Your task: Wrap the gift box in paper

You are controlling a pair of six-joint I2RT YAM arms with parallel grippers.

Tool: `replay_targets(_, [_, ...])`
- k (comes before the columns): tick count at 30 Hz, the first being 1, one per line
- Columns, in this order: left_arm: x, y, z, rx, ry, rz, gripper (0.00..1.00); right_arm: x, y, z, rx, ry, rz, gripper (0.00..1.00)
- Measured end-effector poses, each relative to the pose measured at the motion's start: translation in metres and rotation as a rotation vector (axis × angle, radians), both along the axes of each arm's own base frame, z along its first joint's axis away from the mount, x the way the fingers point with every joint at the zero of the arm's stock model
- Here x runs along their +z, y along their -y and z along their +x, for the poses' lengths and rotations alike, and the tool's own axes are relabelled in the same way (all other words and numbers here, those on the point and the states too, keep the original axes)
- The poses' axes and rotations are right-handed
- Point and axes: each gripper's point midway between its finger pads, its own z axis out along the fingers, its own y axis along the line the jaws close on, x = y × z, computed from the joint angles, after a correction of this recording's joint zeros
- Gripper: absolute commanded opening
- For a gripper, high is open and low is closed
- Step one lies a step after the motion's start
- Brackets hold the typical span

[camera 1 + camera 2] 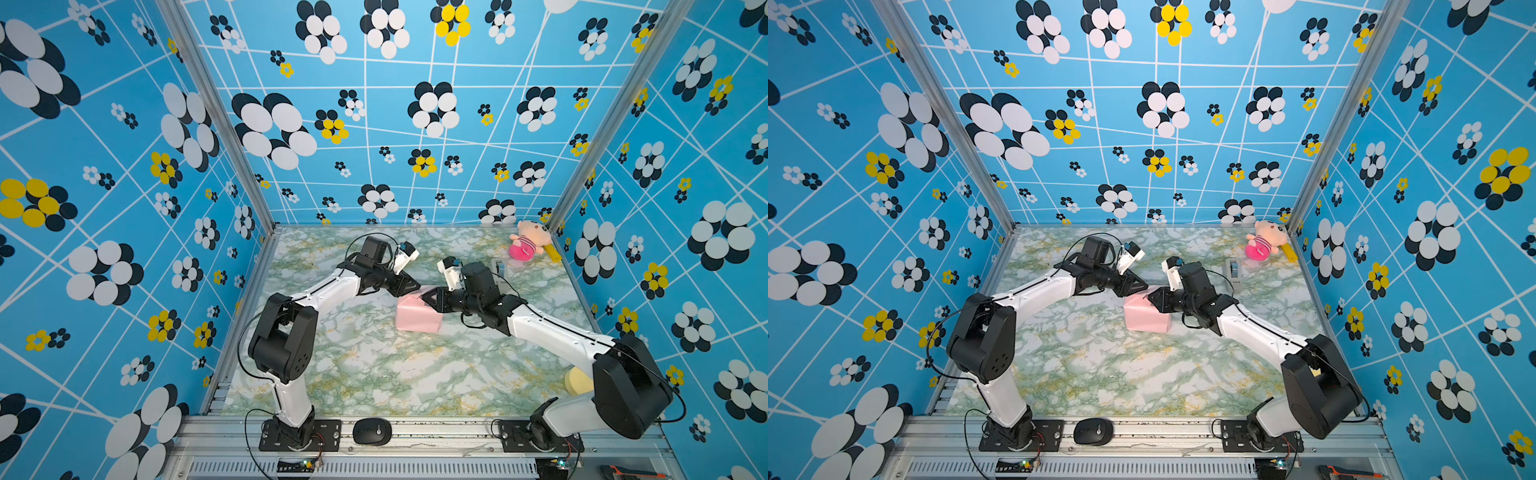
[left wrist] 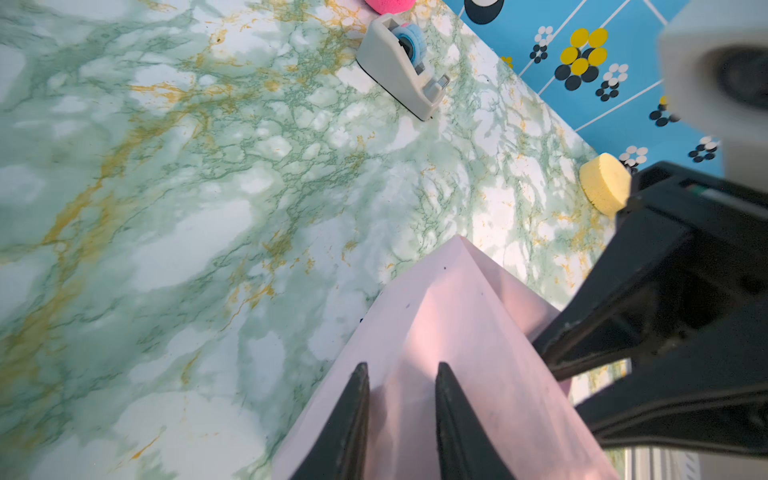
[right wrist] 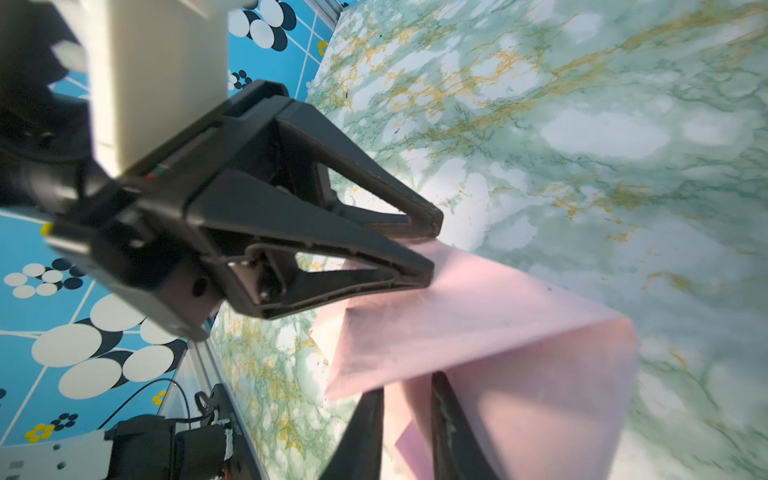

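The paper (image 1: 417,318) shows its pale pink face, folded into a box-shaped parcel in the middle of the marble table; both top views show it (image 1: 1146,318). The gift box is hidden under it. My left gripper (image 2: 402,368) is open, its fingers lying on the parcel's top at the far left corner (image 1: 417,286). My right gripper (image 3: 407,384) comes in from the right at the top edge (image 1: 424,299). Its jaws stand slightly apart around a loose pink fold, with a lilac patch showing behind. The two grippers nearly meet over the parcel.
A grey tape dispenser (image 2: 401,62) stands behind the right arm (image 1: 1234,272). A pink plush toy (image 1: 530,245) sits in the back right corner. A yellow sponge (image 2: 604,183) lies by the right wall. A black mouse (image 1: 372,431) rests on the front rail.
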Motion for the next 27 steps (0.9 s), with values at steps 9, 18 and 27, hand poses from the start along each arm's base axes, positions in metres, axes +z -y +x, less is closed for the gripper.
replay_targets(9, [-0.002, -0.002, -0.002, 0.031, 0.121, 0.056, 0.31, 0.076, 0.015, -0.001, -0.067, 0.122, 0.124, 0.15])
replay_targets(18, [-0.003, -0.008, -0.001, 0.067, 0.167, 0.079, 0.32, 0.020, -0.016, 0.010, -0.024, -0.015, 0.063, 0.09])
replay_targets(27, [-0.005, -0.009, -0.001, 0.099, 0.120, 0.064, 0.68, -0.023, -0.018, 0.003, -0.008, -0.107, 0.021, 0.07])
